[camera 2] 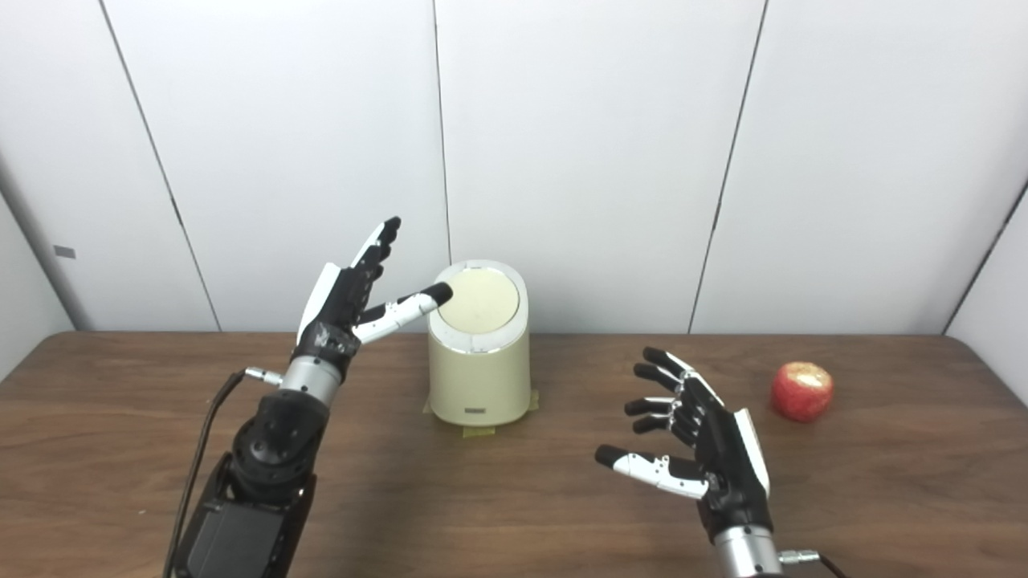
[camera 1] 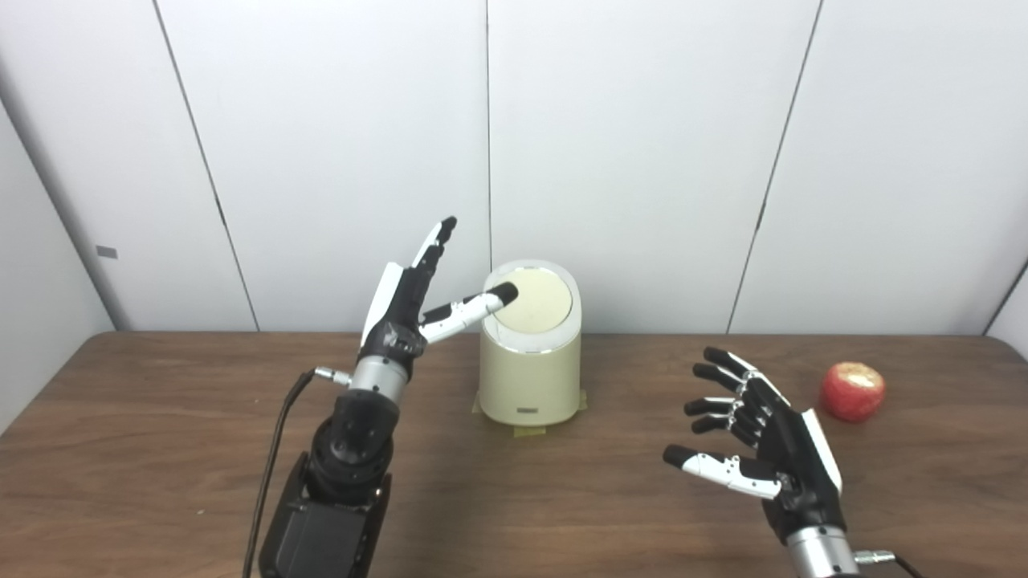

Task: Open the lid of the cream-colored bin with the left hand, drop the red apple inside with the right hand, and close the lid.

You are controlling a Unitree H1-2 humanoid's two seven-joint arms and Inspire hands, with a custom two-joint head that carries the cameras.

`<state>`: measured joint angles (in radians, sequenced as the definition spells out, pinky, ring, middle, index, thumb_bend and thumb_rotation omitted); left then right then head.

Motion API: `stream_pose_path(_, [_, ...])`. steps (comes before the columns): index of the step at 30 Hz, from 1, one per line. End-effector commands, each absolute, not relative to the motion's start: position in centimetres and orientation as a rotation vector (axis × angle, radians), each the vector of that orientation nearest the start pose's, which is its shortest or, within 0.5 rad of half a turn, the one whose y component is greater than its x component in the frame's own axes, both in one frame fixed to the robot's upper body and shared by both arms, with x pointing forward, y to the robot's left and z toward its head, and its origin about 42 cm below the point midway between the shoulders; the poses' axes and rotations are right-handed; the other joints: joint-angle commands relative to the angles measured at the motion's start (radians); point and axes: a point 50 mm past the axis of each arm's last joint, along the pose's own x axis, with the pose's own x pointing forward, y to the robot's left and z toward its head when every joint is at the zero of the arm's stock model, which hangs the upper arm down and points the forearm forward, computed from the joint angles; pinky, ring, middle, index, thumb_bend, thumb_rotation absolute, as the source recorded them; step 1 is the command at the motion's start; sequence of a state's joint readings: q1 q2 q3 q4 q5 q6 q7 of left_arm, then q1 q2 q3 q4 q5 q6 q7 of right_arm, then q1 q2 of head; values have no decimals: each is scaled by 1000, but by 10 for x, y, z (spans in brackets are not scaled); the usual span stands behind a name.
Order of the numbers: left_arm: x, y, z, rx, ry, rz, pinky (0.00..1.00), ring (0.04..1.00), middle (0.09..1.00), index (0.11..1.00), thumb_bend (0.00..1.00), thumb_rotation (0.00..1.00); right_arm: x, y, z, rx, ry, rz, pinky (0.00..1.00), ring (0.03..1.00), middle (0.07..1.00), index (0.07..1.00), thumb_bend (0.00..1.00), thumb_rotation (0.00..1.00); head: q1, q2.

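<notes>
Cream-colored bin (camera 1: 530,365) upright near the back edge of the wooden desk (camera 1: 161,449), taped down at its base with yellowish tape (camera 1: 528,431). Lid (camera 1: 533,305) closed, tilted toward the camera, ringed by a white rim. Left of the bin: left hand (camera 1: 409,301) raised, fingers spread wide, holding nothing; thumb tip reaching onto the left edge of the lid, contact not certain; remaining fingers pointing up and toward the back wall. Black cable (camera 1: 269,474) trailing from the left wrist down past the forearm. Right of the bin and nearer the camera: right hand (camera 2: 707,445) hovering above the desk, palm turned inward, fingers apart and lightly curled, holding nothing. Far right of the bin, beyond the right hand: red apple (camera 2: 801,391) resting on the desk, well apart from both bin and hand. Behind the bin: white panelled wall (camera 1: 642,160).
</notes>
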<state>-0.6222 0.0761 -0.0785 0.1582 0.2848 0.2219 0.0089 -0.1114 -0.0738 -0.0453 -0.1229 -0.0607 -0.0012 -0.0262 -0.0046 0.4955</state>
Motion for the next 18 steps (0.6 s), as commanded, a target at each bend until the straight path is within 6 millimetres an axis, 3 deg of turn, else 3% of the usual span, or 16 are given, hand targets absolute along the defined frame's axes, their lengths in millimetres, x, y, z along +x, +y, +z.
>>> stream_pose_path(1, [465, 152, 293, 423, -333, -65, 972, 1000, 1000, 1000, 942, 507, 325, -233, 185, -134, -347, -44, 503, 592, 777, 800, 760, 113, -3, 1])
stream_pose_path(5, [476, 150, 289, 476, -357, -49, 917, 1000, 1000, 1000, 927, 469, 324, -230, 186, -132, -346, -47, 518, 592, 773, 800, 754, 99, -4, 2])
stream_pose_path(8, [482, 149, 285, 508, -357, -49, 922, 1000, 1000, 1000, 916, 446, 323, -227, 187, -134, -339, -52, 520, 595, 769, 798, 740, 79, -9, 2])
stream_pose_path(14, [491, 144, 284, 631, -350, -37, 964, 1000, 1000, 1000, 919, 452, 322, -222, 188, -133, -345, -38, 495, 598, 772, 798, 743, 132, -12, 4])
stream_pose_path(18, [498, 142, 283, 704, -338, -25, 968, 1000, 1000, 1000, 942, 390, 323, -220, 188, -114, -349, -41, 480, 592, 773, 798, 737, 124, -16, 5])
